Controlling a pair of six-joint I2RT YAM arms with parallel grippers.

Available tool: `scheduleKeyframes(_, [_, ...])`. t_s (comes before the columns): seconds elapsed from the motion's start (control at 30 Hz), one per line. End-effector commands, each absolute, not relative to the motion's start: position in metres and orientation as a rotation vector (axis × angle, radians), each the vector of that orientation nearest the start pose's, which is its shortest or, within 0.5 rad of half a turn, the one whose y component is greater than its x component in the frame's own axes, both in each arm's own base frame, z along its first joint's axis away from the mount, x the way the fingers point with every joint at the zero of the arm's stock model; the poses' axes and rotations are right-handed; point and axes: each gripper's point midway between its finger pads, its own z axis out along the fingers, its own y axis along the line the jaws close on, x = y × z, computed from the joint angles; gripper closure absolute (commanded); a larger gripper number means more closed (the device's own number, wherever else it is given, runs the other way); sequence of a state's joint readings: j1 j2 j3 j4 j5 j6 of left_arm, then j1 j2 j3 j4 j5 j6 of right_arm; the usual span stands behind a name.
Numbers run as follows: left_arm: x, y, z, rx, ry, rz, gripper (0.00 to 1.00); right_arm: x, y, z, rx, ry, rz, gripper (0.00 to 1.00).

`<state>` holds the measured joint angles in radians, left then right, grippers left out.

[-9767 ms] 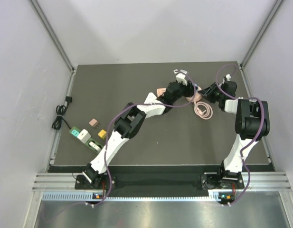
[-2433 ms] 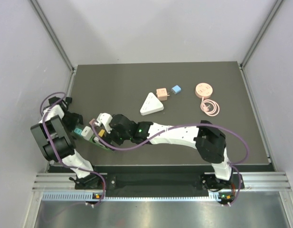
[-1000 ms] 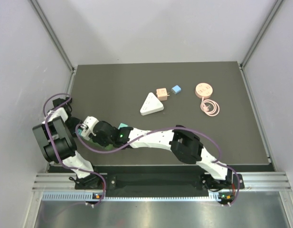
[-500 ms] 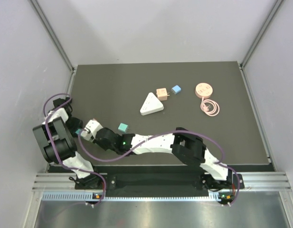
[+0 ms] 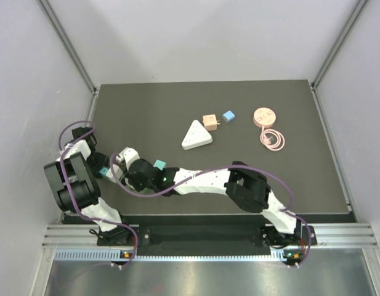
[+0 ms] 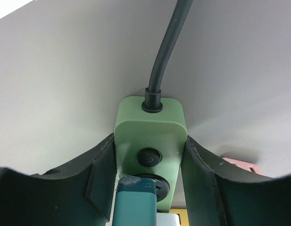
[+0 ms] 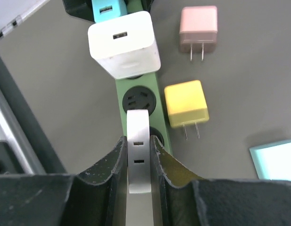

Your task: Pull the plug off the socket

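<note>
Right jaws are clamped flat on the slim white plug. It's already out, held above the green power strip at the near-left of the surface, with one open socket between it and the chunky white adapter. Left jaws are squeezed on the strip's cord end, either side of the switch.

My take: lift the plug clear while the left arm braces the strip. Watch the adapter and the loose yellow plug just beside the strip.

Can't see the prongs at all. From above, the right wrist covers the whole grip, but the wrist view shows the plug's near end between the fingers.
</note>
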<state>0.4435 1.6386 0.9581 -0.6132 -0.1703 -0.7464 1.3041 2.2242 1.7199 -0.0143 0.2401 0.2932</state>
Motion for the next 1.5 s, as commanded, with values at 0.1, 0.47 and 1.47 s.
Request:
scheduleKeyframes(0.1, [0.264, 0.143, 0.014, -1.602, 2.317, 0.304, 1.0, 0.208, 0.611, 0.2, -0.831, 1.836, 0.858, 1.0])
scheduleKeyframes(0.47, [0.267, 0.141, 0.015, -1.587, 2.32, 0.301, 1.0, 0.191, 0.635, 0.201, -0.963, 1.766, 0.852, 1.0])
scheduleKeyframes(1.47, [0.267, 0.142, 0.017, -1.575, 2.318, 0.312, 1.0, 0.215, 0.61, 0.245, -0.85, 1.771, 0.786, 1.0])
